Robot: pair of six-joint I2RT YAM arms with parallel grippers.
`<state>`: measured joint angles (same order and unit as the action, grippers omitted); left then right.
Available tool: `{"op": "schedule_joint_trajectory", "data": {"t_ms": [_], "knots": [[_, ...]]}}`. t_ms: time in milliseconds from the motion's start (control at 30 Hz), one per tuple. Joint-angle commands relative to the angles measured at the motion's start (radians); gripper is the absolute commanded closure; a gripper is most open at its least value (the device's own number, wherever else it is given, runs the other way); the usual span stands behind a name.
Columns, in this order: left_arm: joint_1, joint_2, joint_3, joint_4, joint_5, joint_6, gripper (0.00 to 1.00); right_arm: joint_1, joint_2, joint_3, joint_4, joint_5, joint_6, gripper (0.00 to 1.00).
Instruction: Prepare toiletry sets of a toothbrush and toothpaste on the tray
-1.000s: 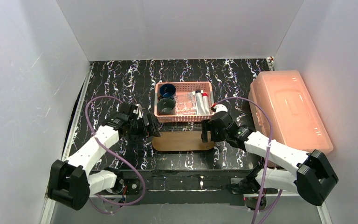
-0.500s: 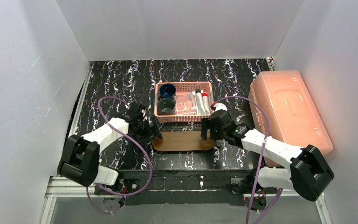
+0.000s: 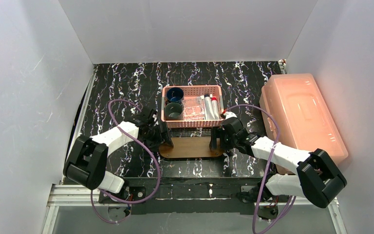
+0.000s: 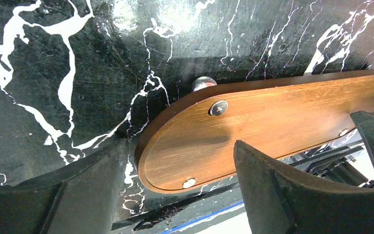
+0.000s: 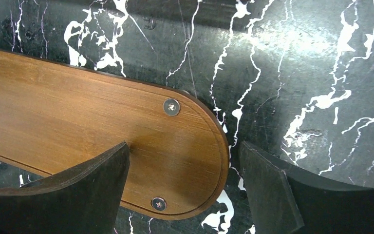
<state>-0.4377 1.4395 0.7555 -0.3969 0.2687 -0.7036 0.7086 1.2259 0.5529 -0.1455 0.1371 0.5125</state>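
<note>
1. The tray [image 3: 191,147] is a long oval board of brown wood with rounded ends, lying flat and crosswise on the black, white-veined table [image 3: 117,87]
2. Small metal screws [image 4: 218,107] sit near its ends: the left wrist view shows two at the left end and the right wrist view two at the right end. A shiny stud [image 4: 203,83] peeks out from under the far edge at the left end
3. The left gripper [image 3: 163,139] is at the tray's left end with its jaws apart. In the left wrist view the rounded end lies between the two black fingers [image 4: 78,195], one just beside the rim and the other in front of the wood further along. I cannot tell whether either one touches the board
4. The right gripper [image 3: 217,140] is at the tray's right end, its jaws also spread wide and not closed on the board. In the right wrist view one finger [image 5: 53,195] is over the wood and the other is past the rounded end, over the table
5. Just behind the tray stands a pink perforated basket [image 3: 192,123], its near wall close to the tray's far edge. It holds two dark cups [image 3: 173,111] on its left side and pale tubes [image 3: 212,107] on its right
6. To the right of the tray, well apart from it, is a large translucent pink lidded box [image 3: 299,114]
7. Purple cables [image 3: 243,105] loop from both arms, one on either side of the tray
</note>
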Motion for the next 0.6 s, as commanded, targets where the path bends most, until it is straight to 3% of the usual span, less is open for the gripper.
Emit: {"op": "schedule_joint_trajectory", "data": {"t_ms": [0,367,567], "knots": [[-0.012,-0.001,0.014,-0.012,-0.010,0.008,0.24,-0.001,-0.012,-0.023,0.067,-0.043,-0.005,0.11],[-0.034,-0.037,-0.003,-0.032,-0.017,0.030,0.46,-0.001,-0.048,-0.061,0.062,-0.059,0.015,0.19],[-0.049,-0.069,-0.018,-0.046,-0.021,0.034,0.50,-0.001,-0.075,-0.085,0.065,-0.080,0.031,0.26]]}}
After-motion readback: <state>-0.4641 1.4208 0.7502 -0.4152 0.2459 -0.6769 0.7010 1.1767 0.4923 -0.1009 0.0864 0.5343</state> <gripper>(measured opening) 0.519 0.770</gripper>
